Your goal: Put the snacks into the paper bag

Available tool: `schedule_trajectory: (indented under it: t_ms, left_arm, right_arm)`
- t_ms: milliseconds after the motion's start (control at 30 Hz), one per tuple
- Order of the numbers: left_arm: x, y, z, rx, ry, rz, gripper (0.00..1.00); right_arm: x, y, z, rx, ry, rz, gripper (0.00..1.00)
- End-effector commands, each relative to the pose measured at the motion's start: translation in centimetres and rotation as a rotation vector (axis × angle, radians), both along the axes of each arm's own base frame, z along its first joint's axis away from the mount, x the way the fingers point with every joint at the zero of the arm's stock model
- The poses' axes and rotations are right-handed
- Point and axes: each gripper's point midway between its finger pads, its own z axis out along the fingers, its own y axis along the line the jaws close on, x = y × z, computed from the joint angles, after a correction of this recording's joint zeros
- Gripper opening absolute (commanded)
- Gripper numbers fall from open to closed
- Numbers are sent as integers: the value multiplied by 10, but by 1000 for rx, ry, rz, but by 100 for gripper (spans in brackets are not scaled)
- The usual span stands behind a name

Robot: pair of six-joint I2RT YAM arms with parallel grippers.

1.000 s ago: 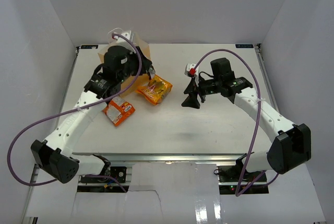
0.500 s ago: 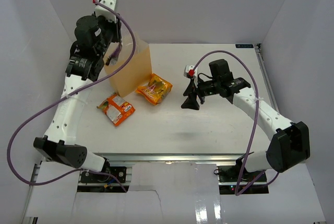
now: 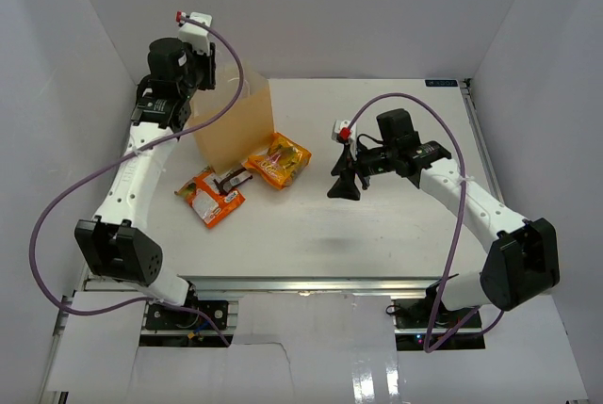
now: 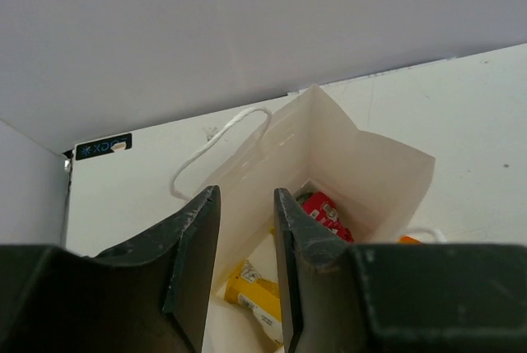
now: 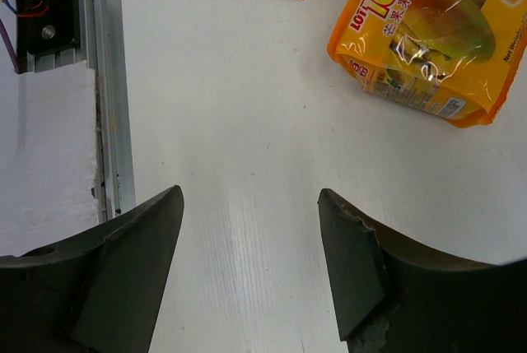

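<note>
The tan paper bag (image 3: 234, 128) stands upright at the back left. Its white loop handle (image 4: 212, 146) and open mouth show in the left wrist view. Inside it lie a red packet (image 4: 325, 213) and a yellow packet (image 4: 254, 297). My left gripper (image 4: 247, 205) hangs high above the bag mouth, open, with nothing between its fingers (image 3: 188, 101). Outside the bag lie an orange packet (image 3: 280, 160) (image 5: 432, 36) and a second orange one (image 3: 213, 197). A small dark packet (image 3: 232, 179) lies between them. My right gripper (image 3: 344, 185) (image 5: 251, 197) stands open over bare table, to the right of the snacks.
White walls close in the table (image 3: 377, 234) at the back and both sides. An aluminium rail (image 5: 107, 81) runs along the table's near edge. Purple cables loop off both arms.
My left arm has swung up to the back left, its jaws a little wider. A small dark packet now shows by the bag's foot. The right arm is still.
</note>
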Motion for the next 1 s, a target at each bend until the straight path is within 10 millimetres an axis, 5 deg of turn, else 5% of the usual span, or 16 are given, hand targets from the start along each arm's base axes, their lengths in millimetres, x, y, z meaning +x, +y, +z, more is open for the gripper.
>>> schedule_trajectory:
  t_ms: [0, 67, 100, 167, 200, 267, 300, 433, 600, 700, 967]
  left_arm:
    - [-28, -8, 45, -115, -101, -41, 43]
    - [-55, -5, 59, -182, -122, -31, 44]
    - [-65, -7, 34, -277, -50, -7, 48]
    - [-104, -4, 33, -389, -47, 10, 57]
    - [-116, -4, -15, -426, 61, 45, 64]
    - [-155, -1, -37, -561, 120, 95, 82]
    - [-166, 0, -81, -585, 208, 132, 85]
    - [-199, -9, -140, -534, 313, 57, 88]
    - [-185, -11, -183, -277, 413, -55, 88]
    - [-165, -11, -185, -157, 421, -113, 88]
    - [-124, -2, -234, 57, 484, -139, 89]
  right_arm:
    - [-2, 2, -2, 19, -12, 33, 73]
    - [-5, 1, -5, 11, -12, 62, 73]
    - [-6, 1, -7, 6, -8, 70, 73]
    - [-5, 0, -12, -12, -6, 68, 73]
    - [-3, -1, -14, -23, -10, 61, 73]
    - [0, -2, -18, -38, -8, 50, 73]
    - [1, -3, -20, -49, -10, 41, 73]
    - [3, -5, -28, -67, 2, 30, 73]
    - [5, -4, -33, -72, 17, 32, 73]
    - [6, -3, -33, -72, 27, 31, 73]
    - [6, -9, -33, -90, 0, 9, 73]
